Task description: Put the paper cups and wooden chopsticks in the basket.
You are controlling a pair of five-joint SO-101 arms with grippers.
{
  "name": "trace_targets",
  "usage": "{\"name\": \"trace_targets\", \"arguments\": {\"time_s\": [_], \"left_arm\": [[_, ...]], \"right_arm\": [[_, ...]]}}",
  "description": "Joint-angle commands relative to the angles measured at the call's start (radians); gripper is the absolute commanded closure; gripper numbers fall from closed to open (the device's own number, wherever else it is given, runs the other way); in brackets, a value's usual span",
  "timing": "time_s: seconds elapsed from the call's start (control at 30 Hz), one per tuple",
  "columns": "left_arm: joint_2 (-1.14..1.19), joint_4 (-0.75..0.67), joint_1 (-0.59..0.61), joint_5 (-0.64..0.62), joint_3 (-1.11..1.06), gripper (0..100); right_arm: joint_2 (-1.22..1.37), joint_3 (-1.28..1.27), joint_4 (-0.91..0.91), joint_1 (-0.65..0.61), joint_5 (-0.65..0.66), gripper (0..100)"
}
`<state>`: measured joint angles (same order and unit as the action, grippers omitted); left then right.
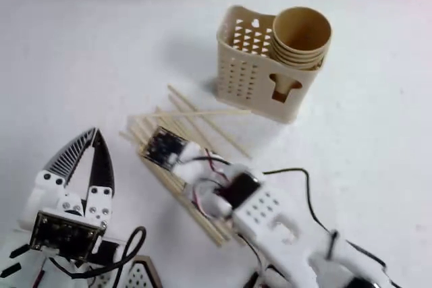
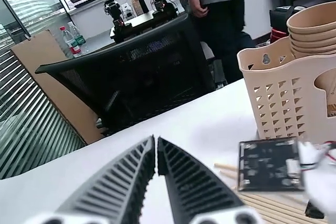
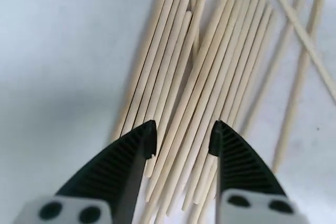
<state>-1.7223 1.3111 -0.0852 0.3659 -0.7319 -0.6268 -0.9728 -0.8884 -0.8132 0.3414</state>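
A beige perforated basket (image 1: pixel 253 65) stands at the back of the table with a stack of paper cups (image 1: pixel 300 35) inside it. The basket (image 2: pixel 286 100) and cups (image 2: pixel 312 27) also appear in the left wrist view. Several wooden chopsticks (image 1: pixel 192 123) lie in a loose pile in front of the basket. My right gripper (image 3: pixel 181 140) hovers open just above the chopsticks (image 3: pixel 210 77), its fingertips straddling several of them. My left gripper (image 1: pixel 96 136) rests shut at the front left, away from the pile, and holds nothing (image 2: pixel 156 153).
The right arm's wrist board and wires (image 1: pixel 196 163) cover part of the pile. White tabletop (image 1: pixel 81 52) stretches free to the left and behind. An office chair (image 2: pixel 136 72) and a standing person are beyond the table's far edge.
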Motion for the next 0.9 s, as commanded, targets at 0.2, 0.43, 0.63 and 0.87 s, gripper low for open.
{"name": "trace_targets", "arguments": {"time_s": [0.2, 0.43, 0.63, 0.87], "left_arm": [[0.001, 0.066, 0.008, 0.081, -0.003, 97], [0.001, 0.084, 0.024, 0.173, -0.077, 97], [0.001, 0.043, 0.183, 0.169, -0.121, 97], [0.001, 0.021, 0.246, 0.167, -0.126, 97]], "right_arm": [[0.441, 0.281, -0.001, 0.019, 0.005, 82.8], [0.616, 0.377, 0.001, 0.042, 0.009, 82.8], [0.708, 0.419, -0.025, 0.042, 0.011, 86.1], [0.705, 0.448, -0.048, 0.045, 0.011, 97.6]]}}
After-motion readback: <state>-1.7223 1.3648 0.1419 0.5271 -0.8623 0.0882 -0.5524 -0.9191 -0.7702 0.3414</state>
